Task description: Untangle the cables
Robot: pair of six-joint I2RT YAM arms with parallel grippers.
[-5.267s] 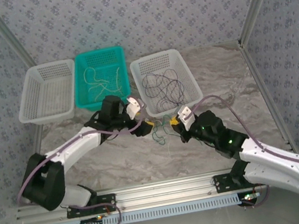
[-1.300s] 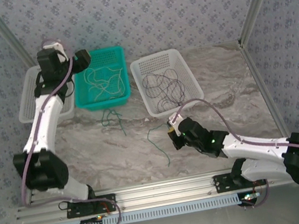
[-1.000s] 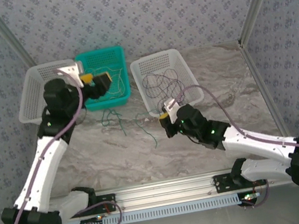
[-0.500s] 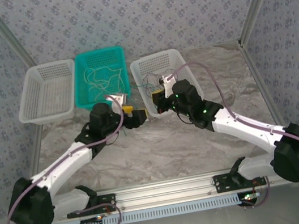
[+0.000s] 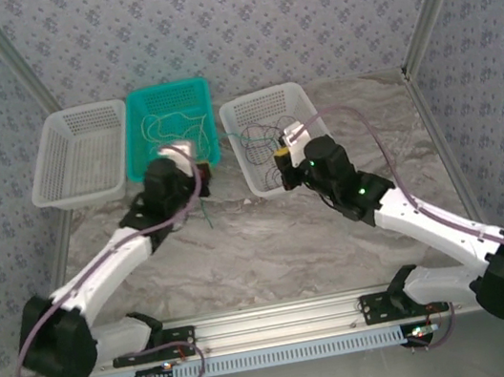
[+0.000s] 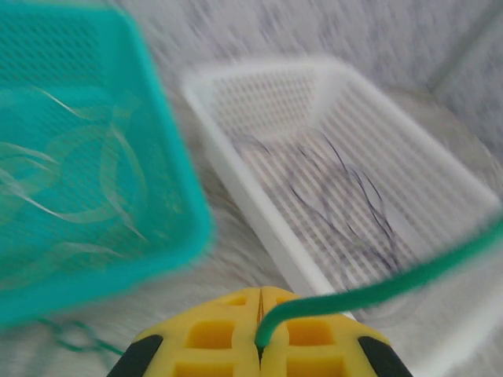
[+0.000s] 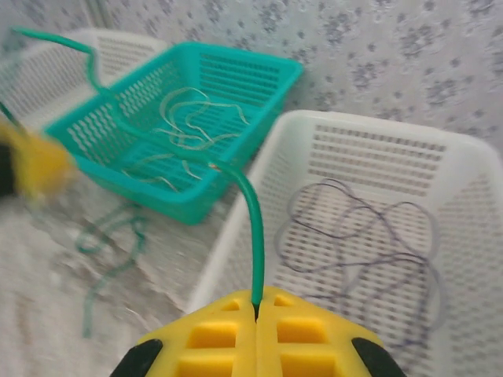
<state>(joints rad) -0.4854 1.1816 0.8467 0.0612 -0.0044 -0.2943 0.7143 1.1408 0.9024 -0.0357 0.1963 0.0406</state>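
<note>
A green cable (image 7: 253, 228) runs between both grippers. My left gripper (image 6: 259, 302) is shut on one end, which leaves the yellow pads and stretches off to the right (image 6: 409, 279). My right gripper (image 7: 256, 297) is shut on the other end, and from there the cable rises and curves left over the teal basket (image 7: 236, 75). From above, the left gripper (image 5: 198, 166) sits in front of the teal basket (image 5: 166, 94) and the right gripper (image 5: 278, 157) at the left side of the white basket (image 5: 261, 98). Cream wires (image 7: 189, 118) lie in the teal basket, dark purple wires (image 7: 369, 228) in the white one.
Another green cable (image 5: 208, 213) lies loose on the marble table, just in front of the teal basket, and shows blurred in the right wrist view (image 7: 110, 243). An empty white basket (image 5: 80, 154) stands at the far left. Metal frame posts rise at both back corners.
Both grippers have moved away from the table's middle toward the baskets. The left one came from over the left baskets to the teal basket's front. The right one rose to the white basket.
</note>
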